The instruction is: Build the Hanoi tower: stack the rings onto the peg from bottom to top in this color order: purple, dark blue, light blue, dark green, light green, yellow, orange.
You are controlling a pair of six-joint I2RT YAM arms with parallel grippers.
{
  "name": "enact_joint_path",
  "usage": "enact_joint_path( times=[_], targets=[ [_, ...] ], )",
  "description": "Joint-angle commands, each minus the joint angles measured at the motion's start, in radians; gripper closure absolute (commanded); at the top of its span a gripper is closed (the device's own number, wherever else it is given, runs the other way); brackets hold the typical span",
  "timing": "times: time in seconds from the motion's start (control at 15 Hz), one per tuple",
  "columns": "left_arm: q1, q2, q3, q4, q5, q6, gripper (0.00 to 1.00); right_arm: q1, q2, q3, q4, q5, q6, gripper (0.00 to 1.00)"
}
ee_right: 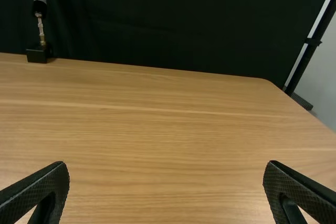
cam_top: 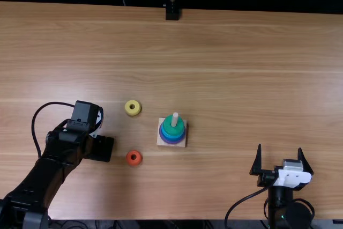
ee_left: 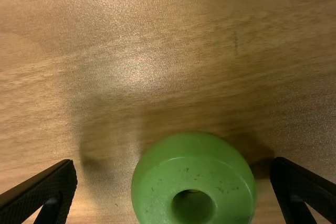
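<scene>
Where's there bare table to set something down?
Bare table lies between the wooden peg base and the right pincer, and from the yellow ring to the black stand. Crowded toward the left arm: yellow ring, orange ring, and light green ring by the left pincer.

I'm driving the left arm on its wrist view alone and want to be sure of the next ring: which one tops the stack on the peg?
Observer: The dark green ring is on top, with the peg sticking up through it.
Operator: Then the light green ring, showing between the open fingers of my left gripper, should go next. Where are the last two?
Observer: The yellow ring and orange ring lie apart on the table, both left of the peg's base in the top view.
Operator: Is the right gripper near the stack?
Observer: No, it stands well to the right of it in the top view, nearer the table's near edge.
</scene>
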Motion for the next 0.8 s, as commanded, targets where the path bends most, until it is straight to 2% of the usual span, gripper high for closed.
enact_joint_path(
  times=[0.0,0.07,0.13,0.2,0.47,0.53,0.67,0.73],
  targets=[
    [0.009,0.021,0.006,0.002,0.003,0.002,0.0,-0.005,-0.019,-0.009,0.004,-0.004,0.0,0.0],
    [0.008,0.039,0.006,0.007,0.003,0.002,0.17,-0.005,-0.019,-0.009,0.004,-0.004,0.0,0.0],
    [0.008,0.041,0.007,0.009,0.001,0.002,0.42,-0.005,-0.019,-0.009,0.006,-0.004,0.0,0.0],
    [0.006,0.044,0.007,0.009,0.001,0.002,0.58,-0.005,-0.019,-0.009,0.004,-0.004,0.0,0.0],
    [0.006,0.062,0.01,0.009,0.003,0.0,0.64,-0.004,-0.019,-0.009,0.004,-0.004,0.0,0.0],
    [0.005,0.073,0.012,0.009,0.001,0.0,0.71,-0.005,-0.019,-0.009,0.004,-0.004,0.0,0.0],
    [0.003,0.075,0.015,0.011,0.001,0.0,0.97,-0.005,-0.019,-0.009,0.004,-0.004,0.0,0.0],
    [0.002,0.075,0.032,0.011,0.003,0.0,1.0,-0.005,-0.019,-0.009,0.004,-0.004,0.0,0.0]
  ],
)
